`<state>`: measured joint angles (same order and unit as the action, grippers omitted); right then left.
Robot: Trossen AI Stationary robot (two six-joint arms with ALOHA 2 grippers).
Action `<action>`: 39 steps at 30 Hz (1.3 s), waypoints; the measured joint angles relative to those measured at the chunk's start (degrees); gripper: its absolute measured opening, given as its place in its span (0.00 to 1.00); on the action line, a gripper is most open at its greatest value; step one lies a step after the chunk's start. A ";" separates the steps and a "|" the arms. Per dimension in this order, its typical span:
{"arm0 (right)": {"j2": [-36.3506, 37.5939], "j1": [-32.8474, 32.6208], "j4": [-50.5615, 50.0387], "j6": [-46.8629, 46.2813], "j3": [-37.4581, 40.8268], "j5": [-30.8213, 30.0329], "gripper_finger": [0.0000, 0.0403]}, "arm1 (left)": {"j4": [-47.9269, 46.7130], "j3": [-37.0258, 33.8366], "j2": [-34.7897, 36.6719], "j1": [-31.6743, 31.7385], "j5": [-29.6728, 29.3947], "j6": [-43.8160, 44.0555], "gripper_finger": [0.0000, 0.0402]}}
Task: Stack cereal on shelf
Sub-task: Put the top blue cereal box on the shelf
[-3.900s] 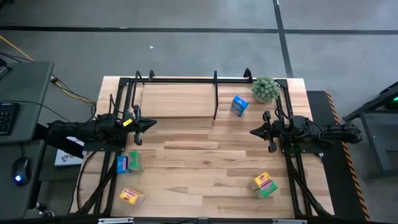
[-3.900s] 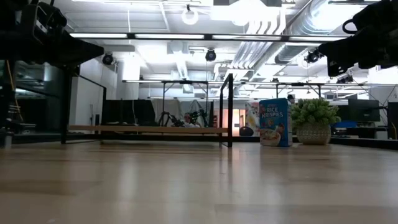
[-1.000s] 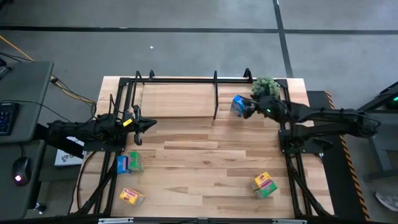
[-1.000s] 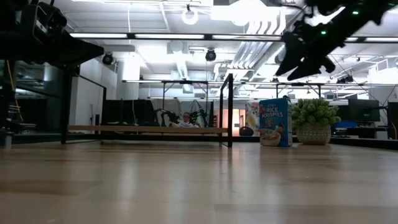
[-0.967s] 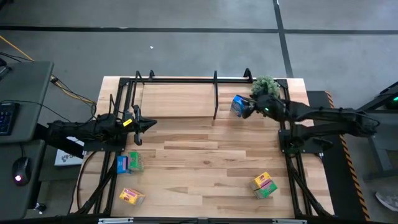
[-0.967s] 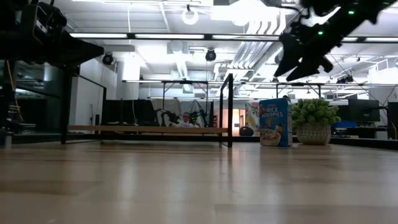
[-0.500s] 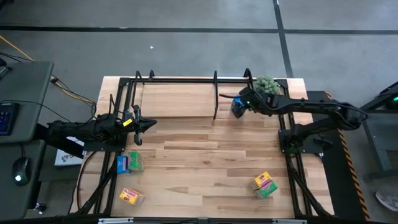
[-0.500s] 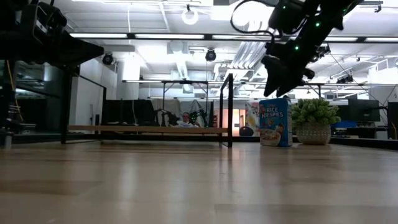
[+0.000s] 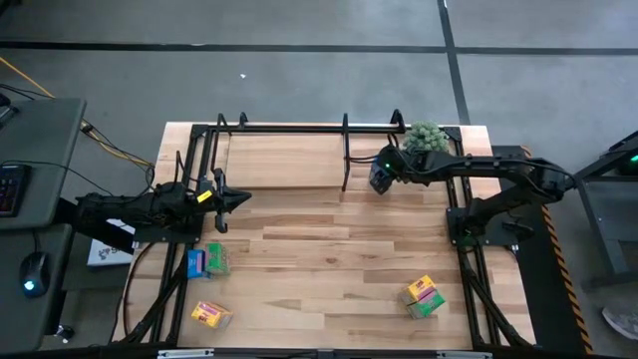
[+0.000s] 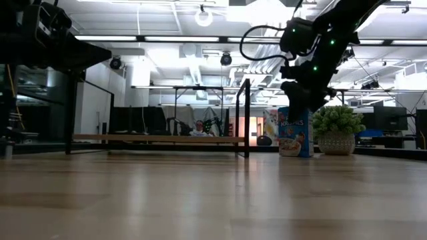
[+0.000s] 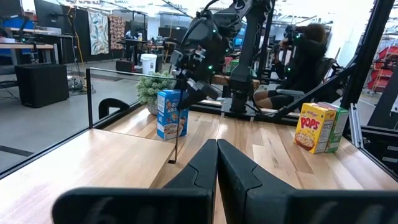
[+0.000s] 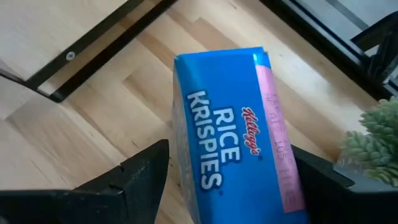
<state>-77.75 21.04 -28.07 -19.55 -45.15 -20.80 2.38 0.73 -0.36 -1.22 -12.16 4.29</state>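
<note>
A blue Rice Krispies cereal box (image 12: 224, 140) stands upright on its bottom on the tabletop (image 9: 329, 239), beside the plant (image 9: 426, 140) and just outside the shelf's right end. My right gripper (image 12: 230, 152) is open and points down over the box's top (image 10: 295, 110), one finger on either side of it. The shelf (image 9: 284, 160) is a black tube rack with a light board along the far edge. My left gripper (image 9: 221, 200) waits shut at the table's left. More cereal boxes lie near the front: a blue and green pair (image 9: 207, 261), a yellow one (image 9: 211, 315), and a yellow-green pair (image 9: 423, 296).
The shelf's black upright post (image 10: 245, 117) stands just left of the blue box in the low view. The potted plant (image 10: 337, 130) stands close on the box's other side. Bare plank tabletop lies in the middle, between the two arms.
My right gripper has moved toward the table's far left and gone down, tipping its fingers downward until they straddle the top of the blue box. The box has stayed where it stood.
</note>
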 joint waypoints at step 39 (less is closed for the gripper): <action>-26.31 -7.56 -12.82 -6.44 -58.94 -6.26 0.25 | 0.02 0.00 0.02 -0.01 0.00 0.00 0.01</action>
<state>-104.06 13.48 -40.89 -25.99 -104.08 -27.06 2.39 0.73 -0.34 -1.23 -12.16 4.29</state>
